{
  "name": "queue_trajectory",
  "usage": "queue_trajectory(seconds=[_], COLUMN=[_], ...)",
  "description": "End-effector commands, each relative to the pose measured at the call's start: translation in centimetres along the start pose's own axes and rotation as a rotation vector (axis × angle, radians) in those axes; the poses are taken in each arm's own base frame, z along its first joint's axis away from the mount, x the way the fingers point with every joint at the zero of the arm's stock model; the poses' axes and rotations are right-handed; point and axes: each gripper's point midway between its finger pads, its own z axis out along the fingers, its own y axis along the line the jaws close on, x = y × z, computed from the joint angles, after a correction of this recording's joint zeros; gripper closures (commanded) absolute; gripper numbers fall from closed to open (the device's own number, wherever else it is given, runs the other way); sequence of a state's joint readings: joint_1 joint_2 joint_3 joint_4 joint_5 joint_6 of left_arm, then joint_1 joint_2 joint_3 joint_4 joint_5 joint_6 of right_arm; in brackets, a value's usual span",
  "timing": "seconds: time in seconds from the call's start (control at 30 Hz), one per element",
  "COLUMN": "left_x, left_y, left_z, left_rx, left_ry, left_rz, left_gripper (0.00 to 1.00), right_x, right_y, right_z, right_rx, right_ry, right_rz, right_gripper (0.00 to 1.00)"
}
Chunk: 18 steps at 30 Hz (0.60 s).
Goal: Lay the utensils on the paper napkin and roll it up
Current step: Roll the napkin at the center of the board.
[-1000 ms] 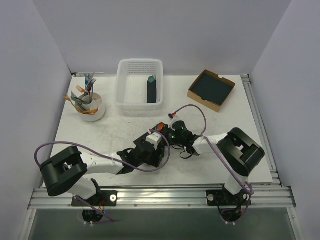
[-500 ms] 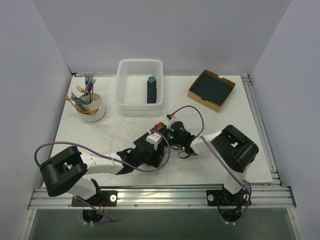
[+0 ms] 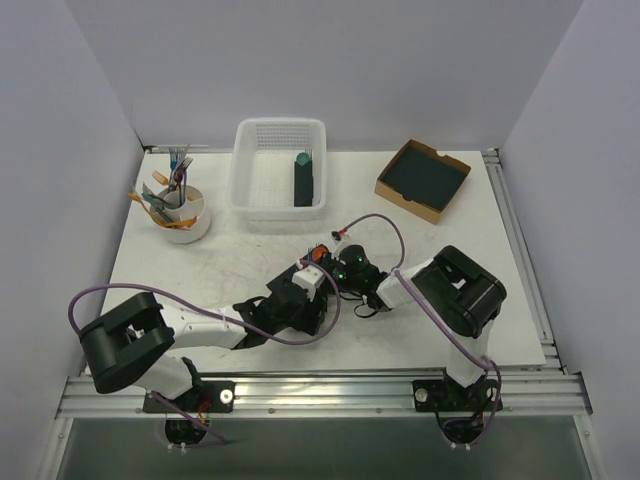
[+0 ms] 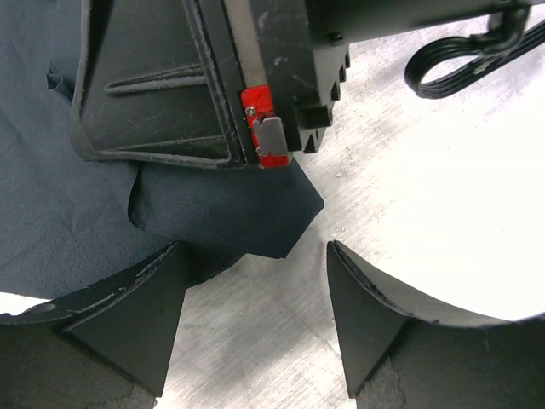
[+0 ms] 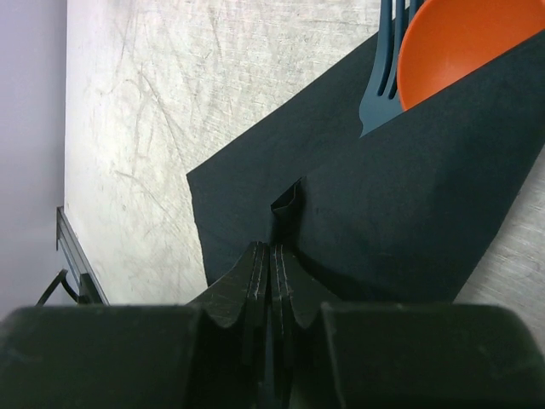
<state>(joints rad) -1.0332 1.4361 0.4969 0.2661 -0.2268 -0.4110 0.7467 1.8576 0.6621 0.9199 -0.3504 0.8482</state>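
The paper napkin (image 5: 409,196) lies folded on the table, nearly black. An orange spoon (image 5: 460,43) and a dark teal fork (image 5: 381,77) stick out from under its fold at the upper right of the right wrist view. My right gripper (image 5: 271,247) is shut on a raised pinch of the napkin's edge. In the left wrist view a napkin corner (image 4: 255,213) points between the fingers of my left gripper (image 4: 254,256), which stands open just above the bare table. In the top view the two grippers meet at mid-table, left gripper (image 3: 318,305) below right gripper (image 3: 326,263).
A white basket (image 3: 250,190) at the back holds a dark roll with a teal tip (image 3: 303,180). A cardboard box of dark sheets (image 3: 423,178) sits back right. A white cup of cutlery (image 3: 180,218) stands back left. The right arm's cables (image 4: 460,51) hang close by.
The right arm's elbow and wrist have shifted left, toward the left gripper, still pinching the napkin. The left arm has stayed put.
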Motion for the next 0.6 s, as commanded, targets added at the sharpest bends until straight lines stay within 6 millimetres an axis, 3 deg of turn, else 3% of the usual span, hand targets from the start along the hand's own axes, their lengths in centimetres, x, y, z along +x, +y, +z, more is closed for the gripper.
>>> queue_trajectory(seconds=[0.0, 0.3, 0.5, 0.57], left_x=[-0.8, -1.4, -4.9, -5.7], left_y=[-0.7, -0.4, 0.0, 0.3], left_z=[-0.3, -1.1, -4.5, -5.3], left_rx=[0.035, 0.014, -0.013, -0.032], left_ry=[-0.030, -0.021, -0.099, -0.117], left_rz=[-0.005, -0.015, -0.042, -0.047], left_gripper=[0.27, 0.25, 0.23, 0.23], right_x=[-1.2, -0.4, 0.0, -0.2], right_y=[1.7, 0.3, -0.2, 0.0], right_z=[0.7, 0.7, 0.7, 0.7], right_rx=[-0.060, -0.035, -0.025, -0.030], right_ry=[-0.035, -0.041, -0.041, -0.045], right_rz=[-0.012, 0.020, 0.030, 0.030], right_gripper=[1.00, 0.84, 0.68, 0.58])
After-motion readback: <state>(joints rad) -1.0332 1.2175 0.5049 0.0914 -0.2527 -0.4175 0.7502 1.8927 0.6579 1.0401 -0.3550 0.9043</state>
